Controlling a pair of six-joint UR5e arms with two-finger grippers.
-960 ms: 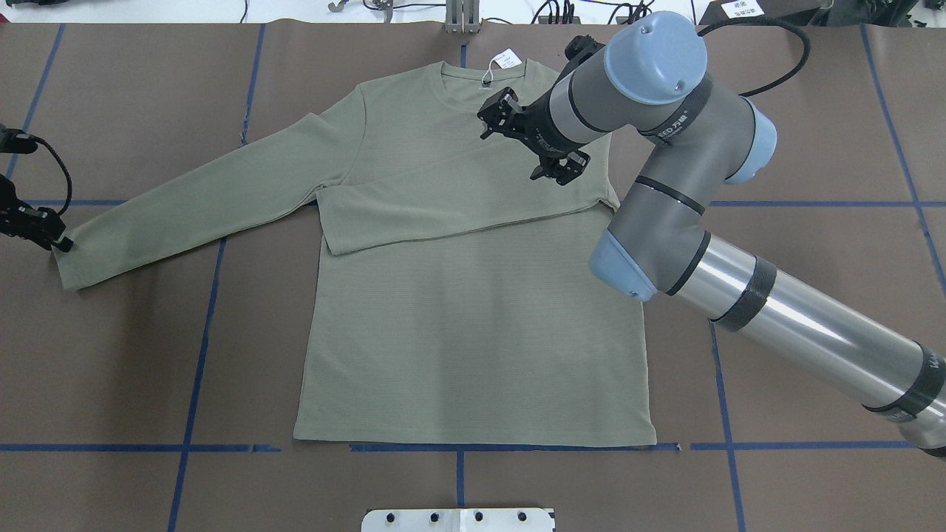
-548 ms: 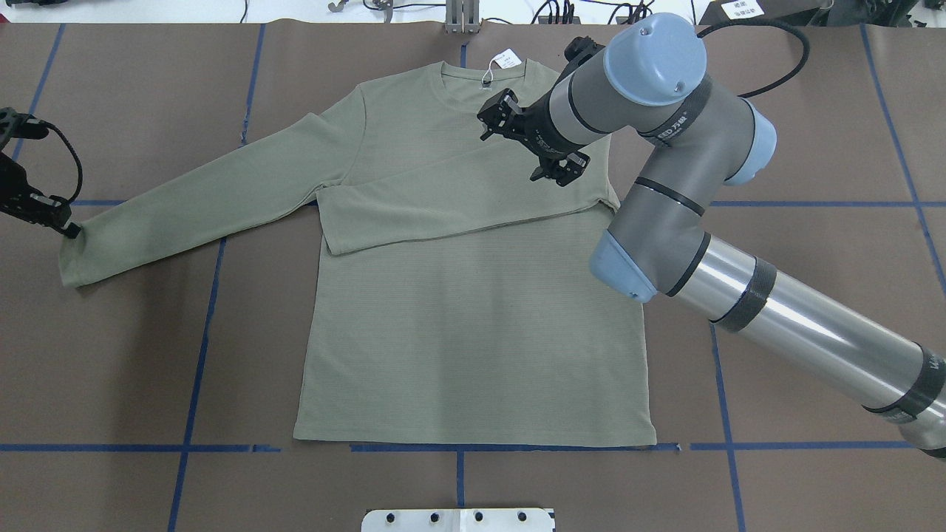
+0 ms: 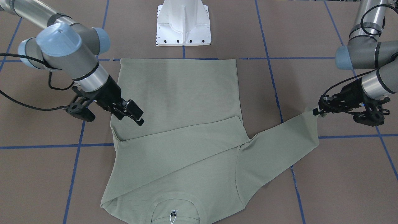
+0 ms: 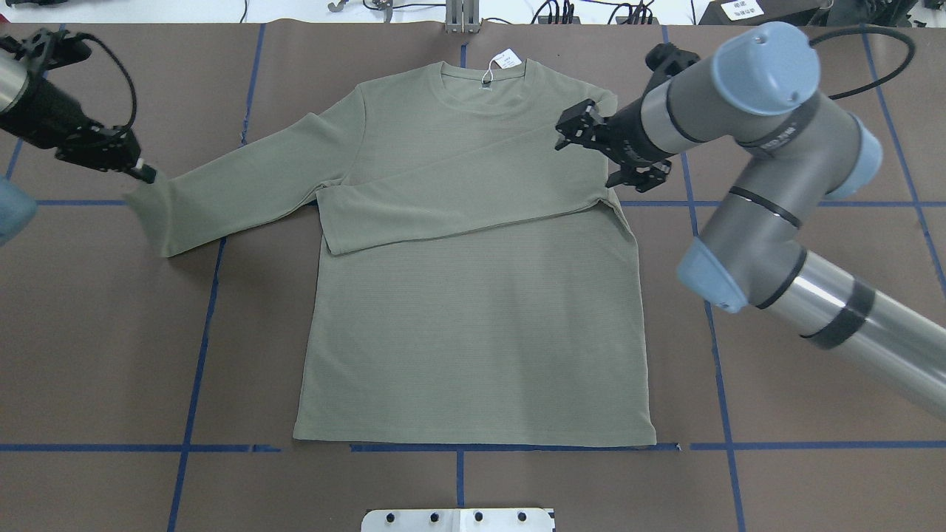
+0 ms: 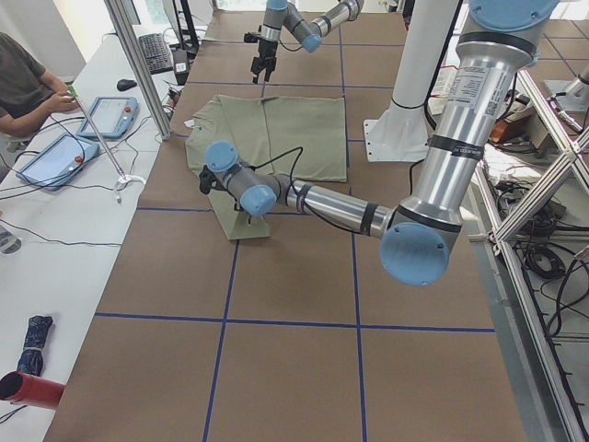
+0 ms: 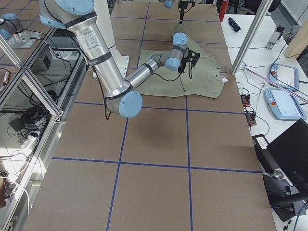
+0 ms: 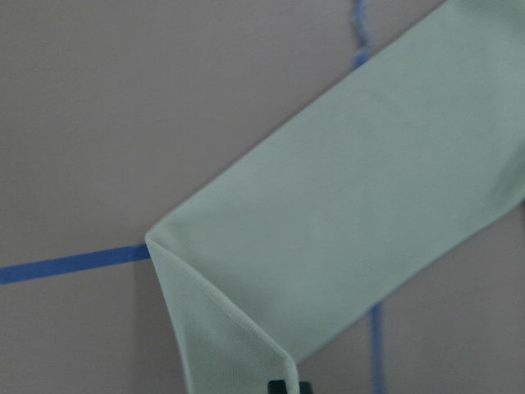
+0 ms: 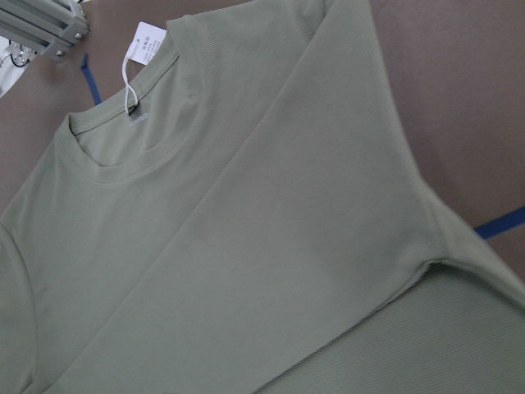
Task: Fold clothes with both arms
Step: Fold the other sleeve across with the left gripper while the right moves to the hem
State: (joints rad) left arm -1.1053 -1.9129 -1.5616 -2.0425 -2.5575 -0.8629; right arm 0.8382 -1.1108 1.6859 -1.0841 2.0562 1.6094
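Note:
The sage-green shirt (image 4: 473, 332) lies flat, neck at the far edge, with a white hang tag (image 4: 506, 59) at the collar. One sleeve is folded across the chest (image 4: 458, 199). The other sleeve (image 4: 244, 185) stretches out to the view's left. My left gripper (image 4: 142, 174) is shut on that sleeve's cuff and holds it slightly lifted; it also shows across the table (image 3: 317, 111). The left wrist view shows the cuff (image 7: 213, 328) turned over. My right gripper (image 4: 585, 162) hangs open and empty over the shirt's right shoulder edge (image 3: 138, 116). Its wrist view looks down on the collar (image 8: 123, 156).
The white base block (image 3: 183, 25) stands at the near hem side. Blue tape lines (image 4: 199, 347) grid the brown table. A person (image 5: 23, 87) sits at a side table with tablets beyond the far edge. A metal post (image 5: 138, 64) stands there.
My left gripper has carried the cuff toward the far edge and inward, shortening the sleeve's reach. My right arm has swung from over the chest out to the shirt's right shoulder, still open.

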